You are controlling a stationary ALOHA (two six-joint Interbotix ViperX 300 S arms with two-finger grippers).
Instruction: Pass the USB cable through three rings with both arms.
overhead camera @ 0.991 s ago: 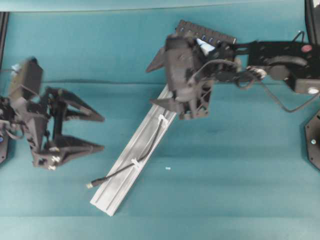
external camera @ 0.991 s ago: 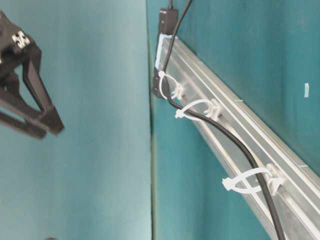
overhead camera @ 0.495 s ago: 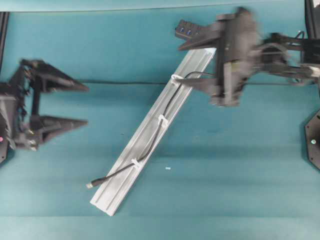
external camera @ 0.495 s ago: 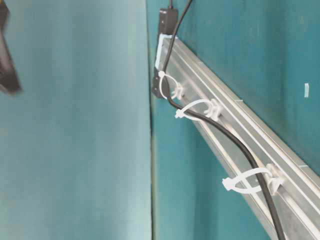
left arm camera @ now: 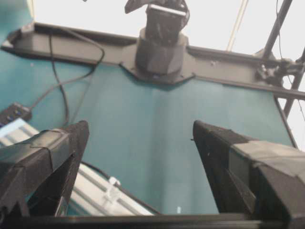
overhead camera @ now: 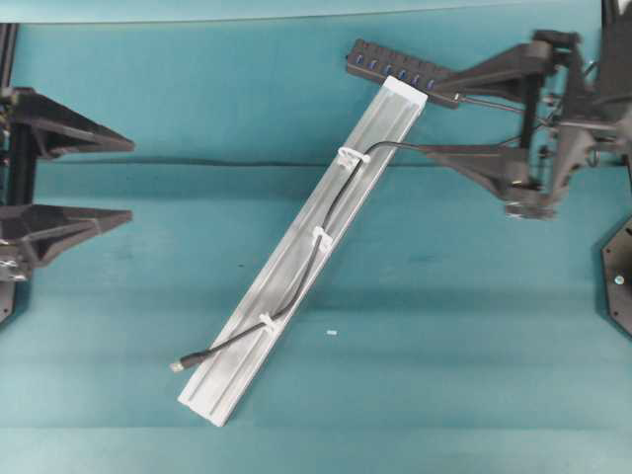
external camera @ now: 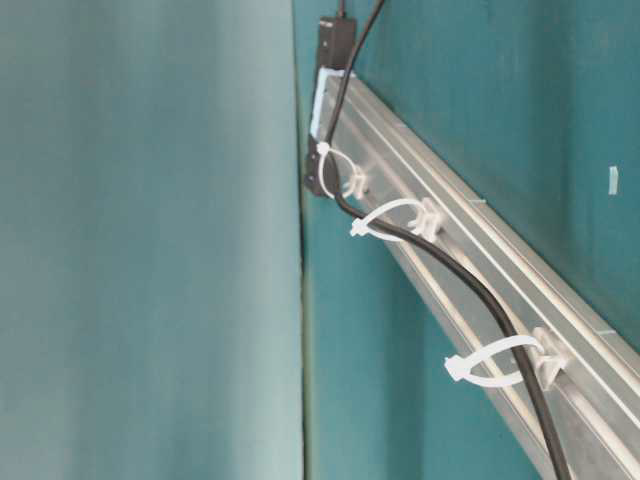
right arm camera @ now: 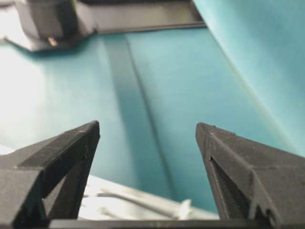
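Observation:
The USB cable [overhead camera: 314,265] lies along the silver rail [overhead camera: 257,367] and runs through all three rings [overhead camera: 351,156] [overhead camera: 322,235] [overhead camera: 267,321]. Its plug [overhead camera: 178,366] rests on the cloth just left of the rail, near its lower end. From table level the cable [external camera: 440,256] sits inside each white loop [external camera: 335,170] [external camera: 395,218] [external camera: 495,365]. My left gripper [overhead camera: 131,181] [left arm camera: 140,126] is open and empty at the far left, well away from the rail. Open too, my right gripper [overhead camera: 427,120] [right arm camera: 147,125] holds nothing, its tips right of the rail's upper end near the top ring.
A black multi-port hub [overhead camera: 395,67] lies at the rail's top end. A small white scrap [overhead camera: 332,333] sits on the teal cloth right of the rail. A seam [overhead camera: 227,163] crosses the cloth. An arm base [overhead camera: 617,276] stands at the right edge.
Both arms drew back from the rail. The right gripper went right, uncovering the top ring and hub. The left gripper withdrew to the left edge. Cable and rail stayed put.

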